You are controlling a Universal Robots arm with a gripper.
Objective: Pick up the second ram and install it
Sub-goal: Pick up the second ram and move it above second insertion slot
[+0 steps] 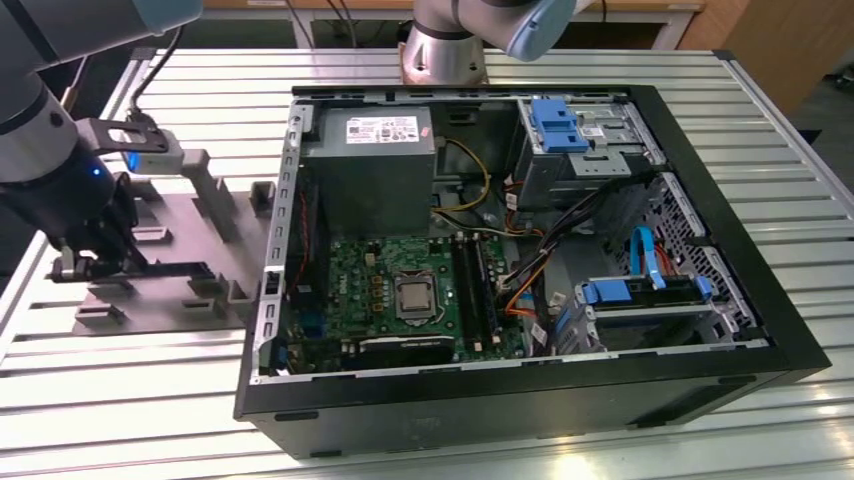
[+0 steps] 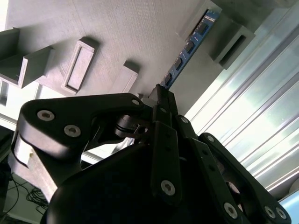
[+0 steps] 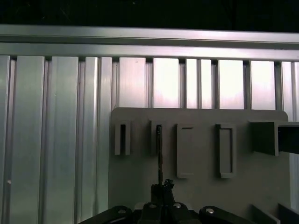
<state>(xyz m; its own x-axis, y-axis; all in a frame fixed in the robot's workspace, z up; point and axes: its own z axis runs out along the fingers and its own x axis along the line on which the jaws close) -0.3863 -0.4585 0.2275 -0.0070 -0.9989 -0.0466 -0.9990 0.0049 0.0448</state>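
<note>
The second ram [image 2: 187, 51] sits on edge in the grey holder [image 2: 117, 32]. Its far end lies between two raised blocks, and its middle is pinched by the end effector [image 2: 161, 93], whose fingers are drawn together on the thin board. In the first wrist view the second ram [image 3: 159, 154] shows edge-on as a narrow dark line over one of the holder's [image 3: 201, 196] slots, leading straight into the end effector [image 3: 162, 186]. Whether the stick has left its slot or is only gripped there, I cannot tell.

The edge-up seating probably serves the grasp: it offers the two flat faces to the fingers and keeps the stick in the attitude a socket would need. Taking it near the middle leaves both ends free of the fingers.

In the exterior view the end effector [image 1: 83, 262] is low over the holder [image 1: 174, 290], on the exterior view's left of the open computer case [image 1: 787, 340]. Both rest on the ribbed metal surface [image 1: 134, 400]. Inside the case the long black slots [image 1: 474, 290] run along the motherboard [image 1: 387, 265], below the silver power supply [image 1: 367, 170]. The case's side wall stands between holder and board, a bundle of cables [image 1: 527, 280] crowds the slots' far side, and the holder's upright posts stand close around the gripped stick.
</note>
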